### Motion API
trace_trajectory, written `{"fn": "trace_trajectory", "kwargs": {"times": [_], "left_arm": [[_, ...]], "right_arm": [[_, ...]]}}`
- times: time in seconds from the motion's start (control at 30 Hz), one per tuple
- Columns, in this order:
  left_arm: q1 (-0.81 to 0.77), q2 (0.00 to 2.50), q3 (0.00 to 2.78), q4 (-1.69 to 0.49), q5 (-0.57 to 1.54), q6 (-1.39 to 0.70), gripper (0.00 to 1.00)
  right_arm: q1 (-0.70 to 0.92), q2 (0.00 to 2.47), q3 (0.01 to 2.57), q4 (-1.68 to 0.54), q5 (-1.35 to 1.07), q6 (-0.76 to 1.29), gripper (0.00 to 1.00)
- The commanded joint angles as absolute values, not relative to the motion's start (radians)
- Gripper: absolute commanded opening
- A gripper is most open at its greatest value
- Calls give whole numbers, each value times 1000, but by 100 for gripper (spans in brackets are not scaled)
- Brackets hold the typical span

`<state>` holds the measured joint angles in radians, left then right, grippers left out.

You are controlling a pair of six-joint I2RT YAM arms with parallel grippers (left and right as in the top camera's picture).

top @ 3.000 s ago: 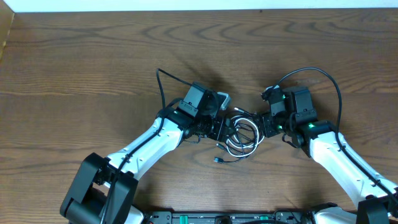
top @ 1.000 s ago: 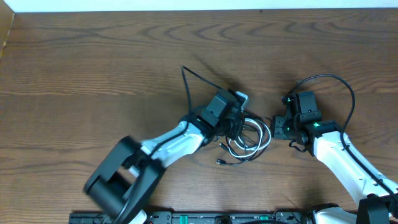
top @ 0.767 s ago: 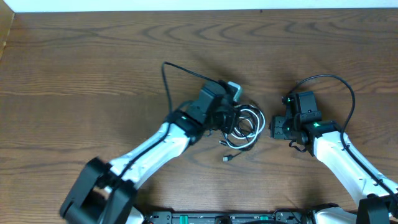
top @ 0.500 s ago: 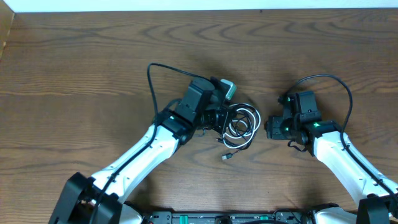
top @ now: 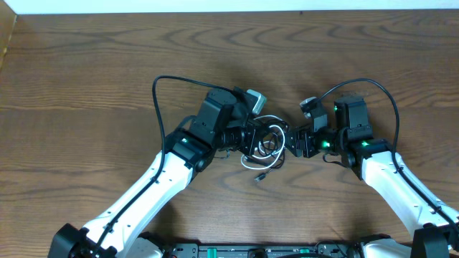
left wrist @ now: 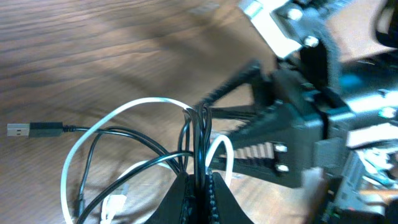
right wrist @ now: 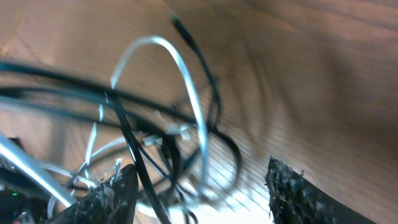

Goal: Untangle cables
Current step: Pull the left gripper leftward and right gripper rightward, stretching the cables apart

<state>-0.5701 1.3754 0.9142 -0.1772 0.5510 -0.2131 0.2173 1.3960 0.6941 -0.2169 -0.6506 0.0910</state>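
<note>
While the left tool [left wrist: 200,182] has its jaws squeezed together on the cables [top: 267,140], the bundle fans out right in front of it. From that wrist view we see the white cord [left wrist: 143,101] arching up and around out of the pinch. The black cord [left wrist: 112,131] loops through it, and one strand trails off to a small plug [left wrist: 28,129] hanging above the wooden surface [top: 86,72], off to the tool's left side.

Overhead, we've got the right tool [top: 290,140] facing the left one, with the tangle sitting between them. Its jaws are spread wide apart. In its own camera the two fingers [right wrist: 115,186] sit at either edge, and the white and black loops hang just ahead of the gap. We can't tell if any strand is touching a finger, since that view is pretty blurry. Most of the knot looks lifted a bit, and the loose lower loops and the plug end hang clear of the wood too.
</note>
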Motion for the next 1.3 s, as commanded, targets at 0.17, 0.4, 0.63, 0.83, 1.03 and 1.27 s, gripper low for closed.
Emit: {"fn": "trace_trajectory", "kwargs": {"times": [0.17, 0.4, 0.63, 0.83, 1.03, 1.27], "left_arm": [[-566, 1259, 918, -149, 698, -215, 7], [-543, 1147, 918, -145, 680, -211, 7], [-414, 1081, 918, -177, 681, -211, 7], [-283, 1077, 918, -202, 681, -211, 7], [-136, 1077, 918, -201, 681, -211, 8], [39, 1077, 918, -201, 680, -211, 7]], "right_arm": [[217, 1393, 692, -196, -554, 191, 54], [216, 1393, 692, -324, -169, 371, 24], [216, 1393, 692, -477, 159, 525, 21], [213, 1393, 692, -500, 162, 565, 5], [187, 1393, 692, -522, 170, 625, 2], [132, 1393, 692, -562, 177, 624, 2]]}}
